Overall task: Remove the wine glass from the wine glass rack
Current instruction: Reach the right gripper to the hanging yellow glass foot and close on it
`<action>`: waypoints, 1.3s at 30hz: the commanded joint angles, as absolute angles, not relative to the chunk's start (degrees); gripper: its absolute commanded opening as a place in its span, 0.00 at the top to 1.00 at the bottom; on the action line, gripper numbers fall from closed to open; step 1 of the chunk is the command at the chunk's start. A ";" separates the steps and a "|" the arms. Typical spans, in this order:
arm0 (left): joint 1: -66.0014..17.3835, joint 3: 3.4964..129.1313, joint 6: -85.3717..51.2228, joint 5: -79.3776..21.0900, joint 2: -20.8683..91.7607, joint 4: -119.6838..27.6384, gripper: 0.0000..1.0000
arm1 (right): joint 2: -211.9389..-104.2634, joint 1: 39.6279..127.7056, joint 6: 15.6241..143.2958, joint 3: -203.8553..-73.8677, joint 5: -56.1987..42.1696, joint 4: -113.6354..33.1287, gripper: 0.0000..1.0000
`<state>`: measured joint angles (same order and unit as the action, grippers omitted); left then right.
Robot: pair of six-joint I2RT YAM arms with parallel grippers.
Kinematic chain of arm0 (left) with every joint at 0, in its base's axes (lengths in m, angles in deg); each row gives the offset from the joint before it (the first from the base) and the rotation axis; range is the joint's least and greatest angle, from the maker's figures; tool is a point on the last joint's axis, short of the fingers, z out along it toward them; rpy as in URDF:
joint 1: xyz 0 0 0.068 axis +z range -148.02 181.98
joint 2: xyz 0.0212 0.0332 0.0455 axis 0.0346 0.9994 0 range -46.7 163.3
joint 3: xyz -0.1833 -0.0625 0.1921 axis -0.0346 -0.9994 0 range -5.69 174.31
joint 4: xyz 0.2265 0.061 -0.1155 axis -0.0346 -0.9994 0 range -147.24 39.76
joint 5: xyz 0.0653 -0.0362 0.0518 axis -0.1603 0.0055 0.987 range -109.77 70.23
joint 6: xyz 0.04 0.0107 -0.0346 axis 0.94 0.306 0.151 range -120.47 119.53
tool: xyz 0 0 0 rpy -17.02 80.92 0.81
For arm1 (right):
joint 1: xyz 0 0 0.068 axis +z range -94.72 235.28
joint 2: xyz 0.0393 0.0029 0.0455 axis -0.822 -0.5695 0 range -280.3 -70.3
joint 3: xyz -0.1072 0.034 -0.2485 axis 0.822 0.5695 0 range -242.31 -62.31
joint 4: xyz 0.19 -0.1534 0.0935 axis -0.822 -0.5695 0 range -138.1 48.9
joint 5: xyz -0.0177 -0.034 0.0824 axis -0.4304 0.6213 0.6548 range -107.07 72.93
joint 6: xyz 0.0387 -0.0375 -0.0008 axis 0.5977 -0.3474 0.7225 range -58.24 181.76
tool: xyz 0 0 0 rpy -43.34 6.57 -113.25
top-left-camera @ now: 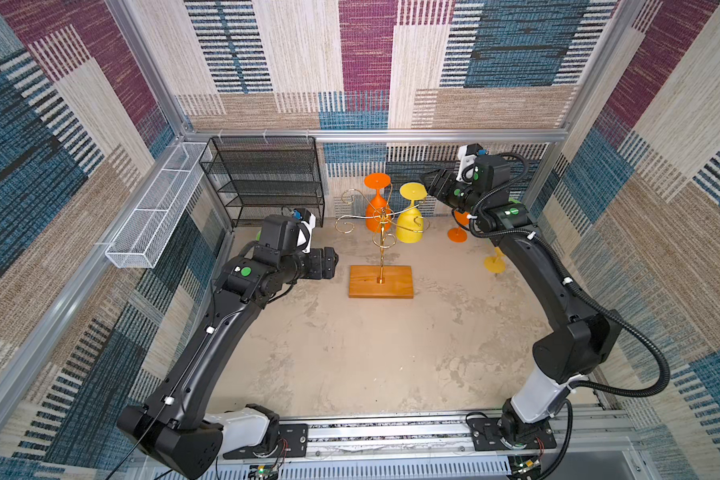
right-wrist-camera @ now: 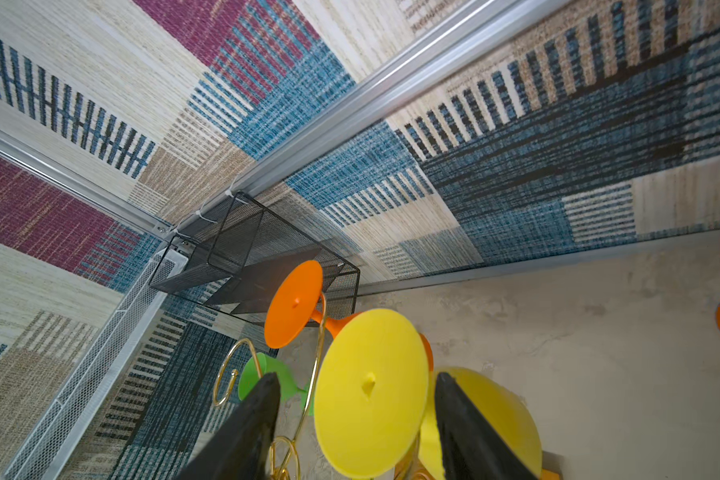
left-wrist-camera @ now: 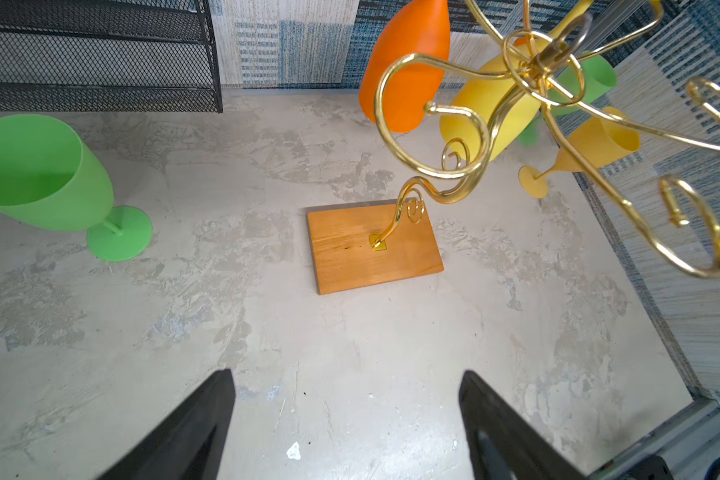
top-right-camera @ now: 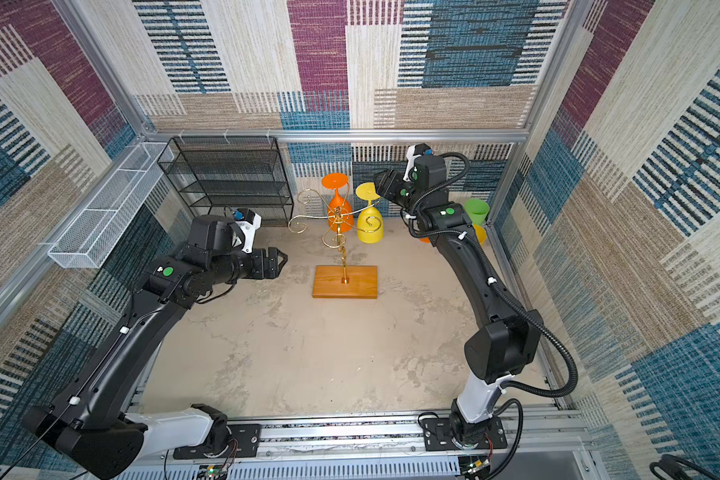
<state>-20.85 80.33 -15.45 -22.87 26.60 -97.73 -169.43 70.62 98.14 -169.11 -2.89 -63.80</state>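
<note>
A: Where's the yellow wine glass (top-left-camera: 410, 227)?
B: Hanging upside down on the wine glass rack (top-left-camera: 366, 282). The right hand (right-wrist-camera: 356, 376) straddles its foot, fingers (right-wrist-camera: 250, 415) apart; contact is unclear, stem hidden.
A: Left hand (left-wrist-camera: 345, 374)?
B: Wide open, empty, over the table (left-wrist-camera: 142, 332).

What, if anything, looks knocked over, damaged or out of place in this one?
Nothing stands out. The wine glass rack stands upright, the orange glass and yellow glass hanging bowl-down from it. A small white fleck lies on the table.
</note>
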 commanded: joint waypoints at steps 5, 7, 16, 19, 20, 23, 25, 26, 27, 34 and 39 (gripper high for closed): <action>-21.04 80.19 -13.30 -22.49 26.51 -95.84 0.13 | -172.46 67.36 102.76 -169.93 6.98 -61.05 0.45; -21.13 80.29 -13.55 -22.60 26.68 -95.80 0.12 | -173.23 67.33 103.13 -170.11 8.49 -60.32 0.46; -21.22 81.28 -13.86 -23.23 28.18 -95.85 0.13 | -174.40 67.85 104.27 -168.92 14.05 -56.26 0.60; -21.22 81.52 -14.09 -23.38 28.40 -95.86 0.13 | -173.85 68.11 103.50 -168.67 12.39 -56.22 0.64; -21.21 81.57 -14.13 -23.39 28.53 -95.81 0.13 | -173.82 68.20 103.27 -168.66 12.12 -56.22 0.65; -21.29 81.54 -14.27 -23.64 28.86 -95.84 0.13 | -174.01 68.42 103.07 -168.54 12.33 -56.06 0.69; -21.27 81.47 -14.24 -23.56 28.89 -95.72 0.13 | -174.10 68.71 102.80 -168.53 12.13 -56.04 0.72; -21.31 81.39 -14.27 -23.46 28.89 -95.75 0.13 | -174.00 68.82 102.64 -168.54 11.75 -56.13 0.74; -21.31 81.38 -14.18 -23.38 28.93 -95.81 0.13 | -173.78 68.90 102.63 -168.28 11.48 -55.98 0.77; -21.32 81.07 -14.00 -23.32 28.89 -95.86 0.13 | -172.54 69.08 104.55 -166.14 11.38 -51.98 0.88; -21.32 80.67 -13.99 -23.20 28.68 -95.85 0.13 | -171.26 69.26 107.03 -163.52 11.22 -48.47 0.93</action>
<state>-21.40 80.94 -15.28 -23.15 28.92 -97.36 -172.36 69.15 104.83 -164.46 10.66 -53.57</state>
